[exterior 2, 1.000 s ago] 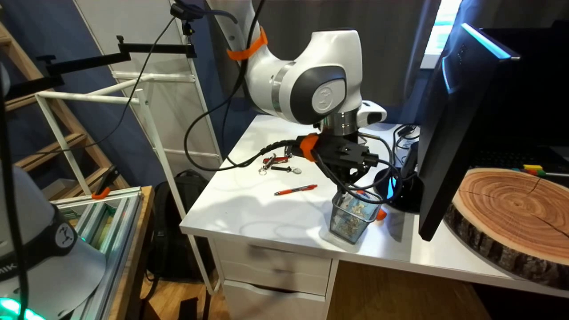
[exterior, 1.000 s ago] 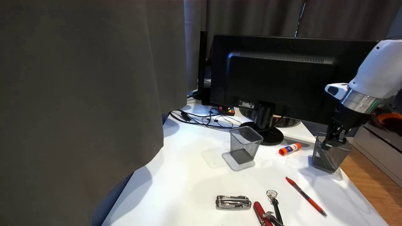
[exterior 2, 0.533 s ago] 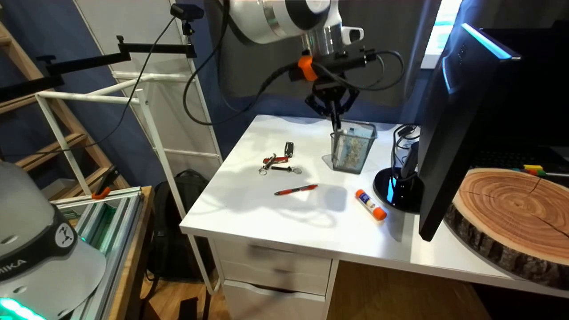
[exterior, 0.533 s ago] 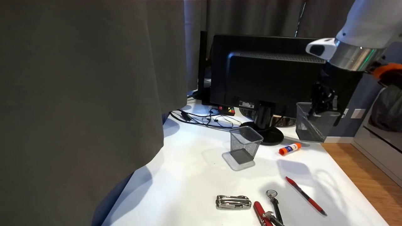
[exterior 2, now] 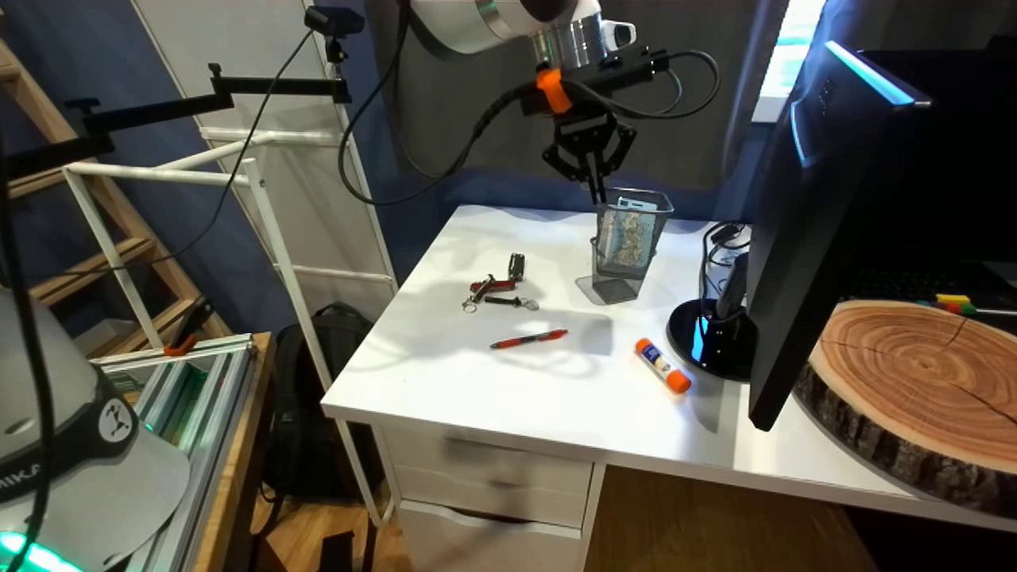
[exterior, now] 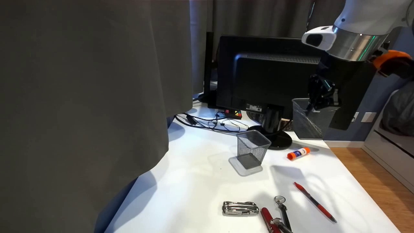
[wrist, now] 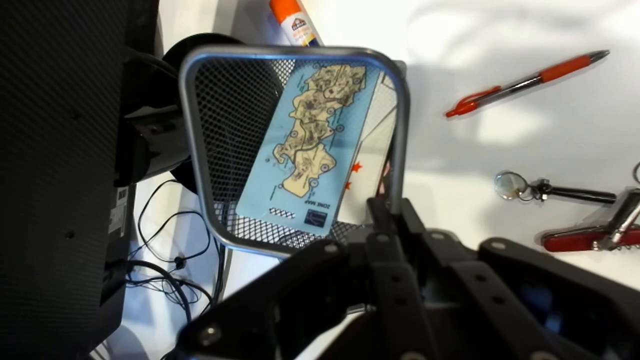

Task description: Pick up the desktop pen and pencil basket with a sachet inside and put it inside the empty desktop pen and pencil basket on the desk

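Observation:
My gripper is shut on the rim of a grey mesh basket. The held basket hangs roughly upright above the desk and also shows in an exterior view. Inside it are a blue sachet-like card marked "ZONE MAP" and a white piece with red stars. The empty mesh basket stands upright on the desk. In an exterior view its lower part shows below the held basket, which covers most of it. In the wrist view I cannot make it out.
A monitor stands behind the empty basket, with loose cables beside it. A glue stick, a red pen, a silver multi-tool and a red pocket knife lie on the desk. A wood slab is beyond the monitor.
The held basket has been lifted off the desk near its edge. My gripper has carried it up and inward, towards the empty basket's side. The empty basket has not moved.

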`<state>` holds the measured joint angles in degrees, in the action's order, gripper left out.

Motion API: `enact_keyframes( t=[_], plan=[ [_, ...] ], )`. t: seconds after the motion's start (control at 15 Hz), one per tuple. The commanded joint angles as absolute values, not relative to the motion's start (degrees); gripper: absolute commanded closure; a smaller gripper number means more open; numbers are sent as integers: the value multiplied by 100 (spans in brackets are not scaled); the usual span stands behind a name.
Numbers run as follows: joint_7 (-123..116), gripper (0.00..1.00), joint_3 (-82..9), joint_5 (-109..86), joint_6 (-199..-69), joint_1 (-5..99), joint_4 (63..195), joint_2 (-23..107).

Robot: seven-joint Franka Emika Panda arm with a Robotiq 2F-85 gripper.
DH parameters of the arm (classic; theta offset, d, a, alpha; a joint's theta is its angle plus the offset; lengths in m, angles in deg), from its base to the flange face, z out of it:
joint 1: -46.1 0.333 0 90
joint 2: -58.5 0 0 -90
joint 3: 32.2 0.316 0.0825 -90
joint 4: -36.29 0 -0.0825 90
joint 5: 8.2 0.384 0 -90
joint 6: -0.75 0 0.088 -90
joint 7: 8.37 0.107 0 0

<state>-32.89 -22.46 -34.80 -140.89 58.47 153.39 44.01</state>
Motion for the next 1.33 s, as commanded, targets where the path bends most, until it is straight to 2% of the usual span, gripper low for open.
enact_keyframes(
  t=[0.0, 0.27, 0.67, 1.27],
  plan=[
    [-3834, 97, -2109, -3805, -14287, 5926, 14865, 4145],
    [-5398, 97, -1678, -2991, -14311, 5711, 14214, 3573],
    [-6684, 97, -1703, -3039, -14089, 5771, 13731, 3011],
    [-7048, 97, -1837, -3014, -14402, 5968, 13117, 2545]
  ],
)
